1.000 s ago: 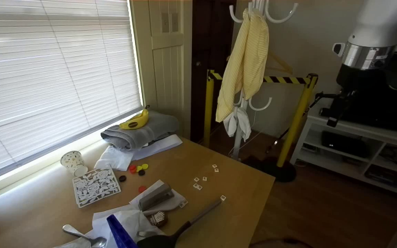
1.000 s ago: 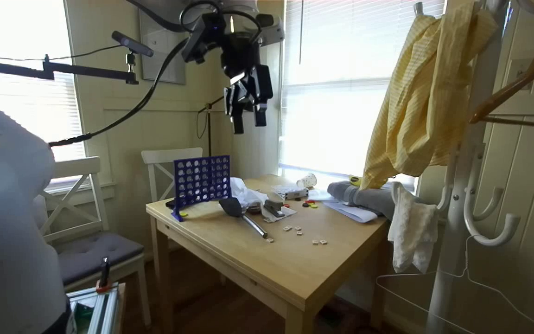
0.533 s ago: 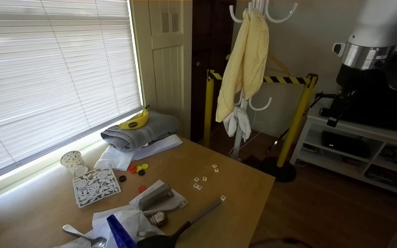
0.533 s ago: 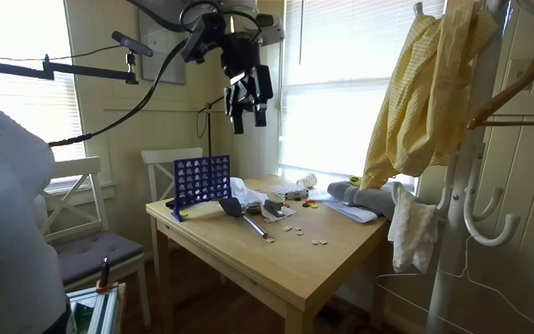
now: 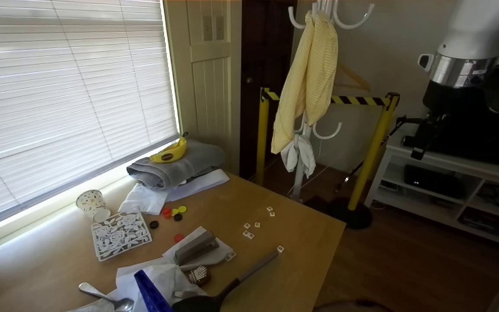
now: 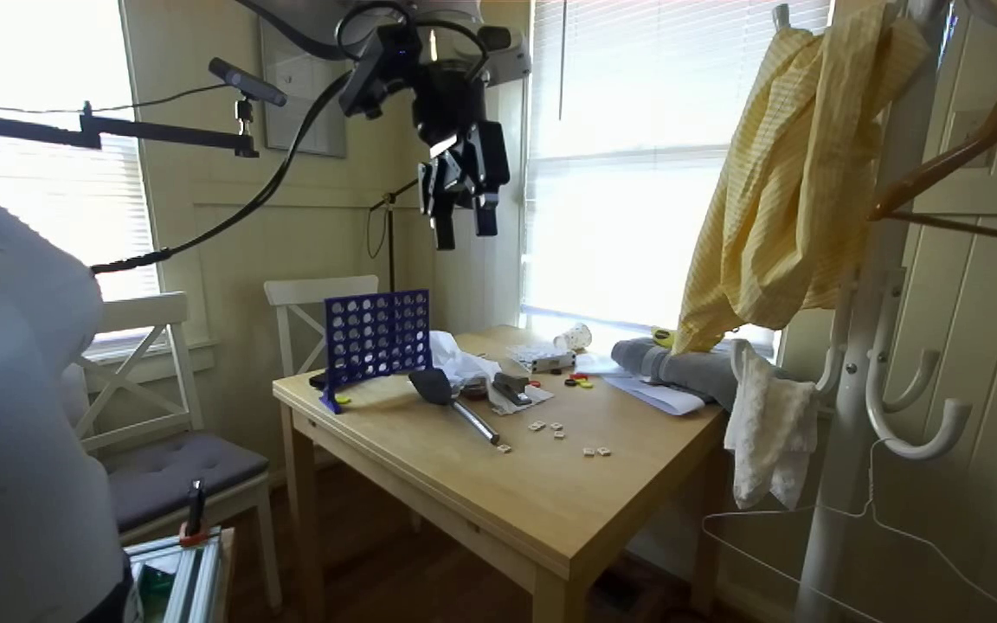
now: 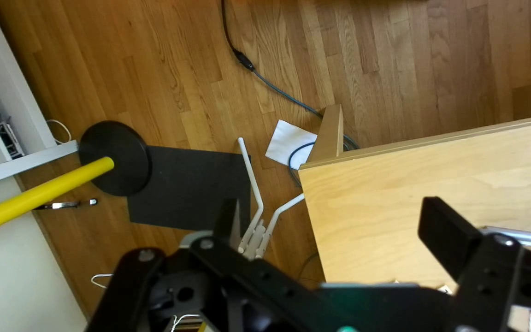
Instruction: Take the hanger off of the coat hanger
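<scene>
The hanger, thin and white, hangs bare from a low hook of the coat hanger in an exterior view. The coat hanger is a tall white stand; its pole also shows in an exterior view. A pale yellow garment drapes over its upper part, and it also shows in an exterior view. A brown wooden hanger hangs at the stand's far right. My gripper is open and empty, high above the table and well apart from the stand. Its spread fingers show in the wrist view.
A wooden table with small tiles, a stapler, a spatula and a blue game frame stands below. Yellow barrier posts and a white shelf stand by the coat hanger. A white cloth hangs on a low hook.
The brown wooden hanger sways and turns slightly on its hook. The arm and gripper have not visibly moved, and the gripper stays open.
</scene>
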